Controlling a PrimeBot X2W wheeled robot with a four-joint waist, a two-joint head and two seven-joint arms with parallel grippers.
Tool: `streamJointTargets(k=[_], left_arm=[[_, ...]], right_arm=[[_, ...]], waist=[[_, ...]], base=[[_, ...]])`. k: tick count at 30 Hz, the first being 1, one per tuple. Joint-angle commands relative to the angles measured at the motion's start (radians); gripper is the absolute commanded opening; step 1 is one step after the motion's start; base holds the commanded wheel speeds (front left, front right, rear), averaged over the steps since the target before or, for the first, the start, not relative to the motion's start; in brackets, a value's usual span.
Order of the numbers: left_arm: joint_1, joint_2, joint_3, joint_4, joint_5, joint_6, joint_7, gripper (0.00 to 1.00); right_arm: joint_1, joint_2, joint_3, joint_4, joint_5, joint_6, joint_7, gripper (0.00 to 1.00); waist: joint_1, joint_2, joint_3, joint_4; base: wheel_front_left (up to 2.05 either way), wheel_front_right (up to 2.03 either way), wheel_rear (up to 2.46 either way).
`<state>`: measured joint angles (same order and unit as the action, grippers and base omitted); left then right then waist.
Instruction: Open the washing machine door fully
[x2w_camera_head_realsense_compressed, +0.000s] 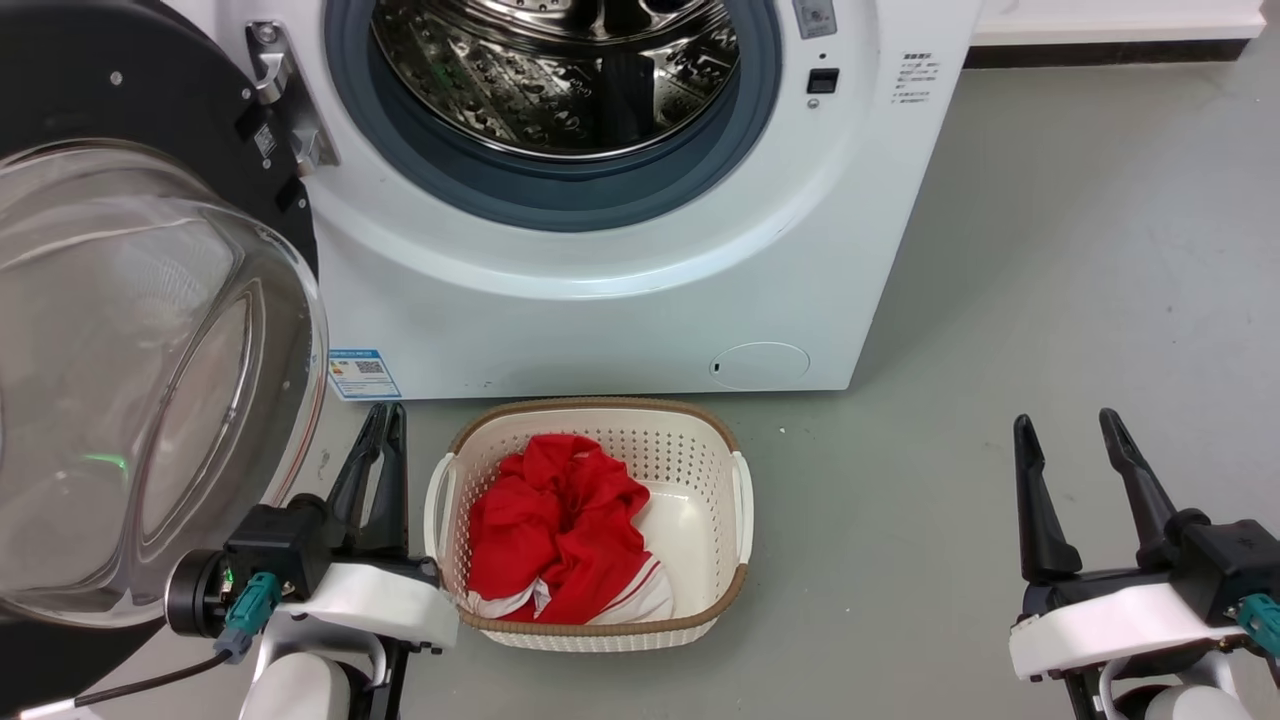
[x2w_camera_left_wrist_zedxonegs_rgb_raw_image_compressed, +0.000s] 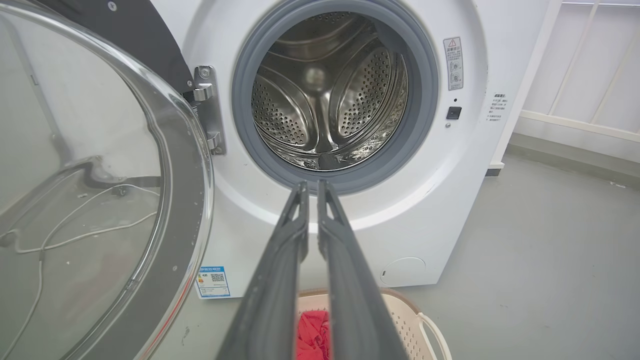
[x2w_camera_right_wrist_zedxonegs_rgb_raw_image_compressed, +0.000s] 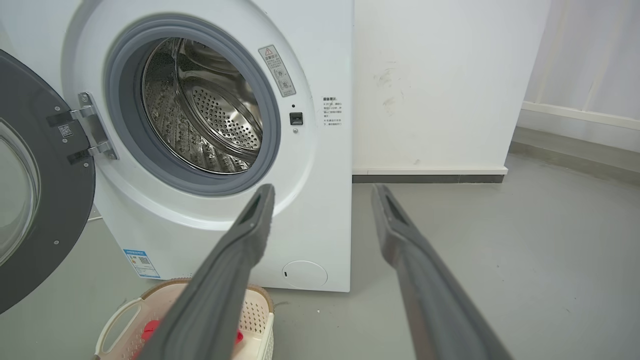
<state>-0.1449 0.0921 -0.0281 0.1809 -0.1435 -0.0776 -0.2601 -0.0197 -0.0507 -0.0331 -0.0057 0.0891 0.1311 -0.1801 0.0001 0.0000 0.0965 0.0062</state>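
Observation:
The white washing machine (x2w_camera_head_realsense_compressed: 620, 300) stands ahead with its steel drum (x2w_camera_left_wrist_zedxonegs_rgb_raw_image_compressed: 330, 95) exposed. The washing machine door (x2w_camera_head_realsense_compressed: 130, 360), black-rimmed with a bulging clear glass bowl, hangs swung out on its hinge (x2w_camera_head_realsense_compressed: 285, 95) at the left; it also shows in the left wrist view (x2w_camera_left_wrist_zedxonegs_rgb_raw_image_compressed: 100, 200) and the right wrist view (x2w_camera_right_wrist_zedxonegs_rgb_raw_image_compressed: 35, 190). My left gripper (x2w_camera_head_realsense_compressed: 385, 412) is shut with nothing in it, just right of the door's glass and apart from it. My right gripper (x2w_camera_head_realsense_compressed: 1068, 420) stands open over bare floor at the lower right, far from the machine.
A cream perforated laundry basket (x2w_camera_head_realsense_compressed: 740, 500) holding a red garment (x2w_camera_head_realsense_compressed: 560, 520) sits on the grey floor right before the machine, between my arms. A white wall and skirting (x2w_camera_right_wrist_zedxonegs_rgb_raw_image_compressed: 430, 172) run to the right of the machine.

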Motion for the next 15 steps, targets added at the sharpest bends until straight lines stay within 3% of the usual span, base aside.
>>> streamJointTargets(k=[1, 15], left_arm=[[0.001, 0.002, 0.0, 0.004, 0.005, 0.008, -0.006, 1.0], [0.018, -0.002, 0.005, 0.0, 0.007, 0.025, -0.005, 1.0]], right_arm=[[0.006, 0.001, 0.003, 0.001, 0.011, -0.001, -0.006, 1.0], [0.02, 0.001, 0.007, 0.013, 0.022, -0.001, -0.012, 1.0]], waist=[[-0.0001, 0.0, -0.005, -0.009], [-0.0001, 0.0, -0.019, -0.014]], base=[[0.0, 0.0, 0.0], [0.0, 0.0, 0.0]])
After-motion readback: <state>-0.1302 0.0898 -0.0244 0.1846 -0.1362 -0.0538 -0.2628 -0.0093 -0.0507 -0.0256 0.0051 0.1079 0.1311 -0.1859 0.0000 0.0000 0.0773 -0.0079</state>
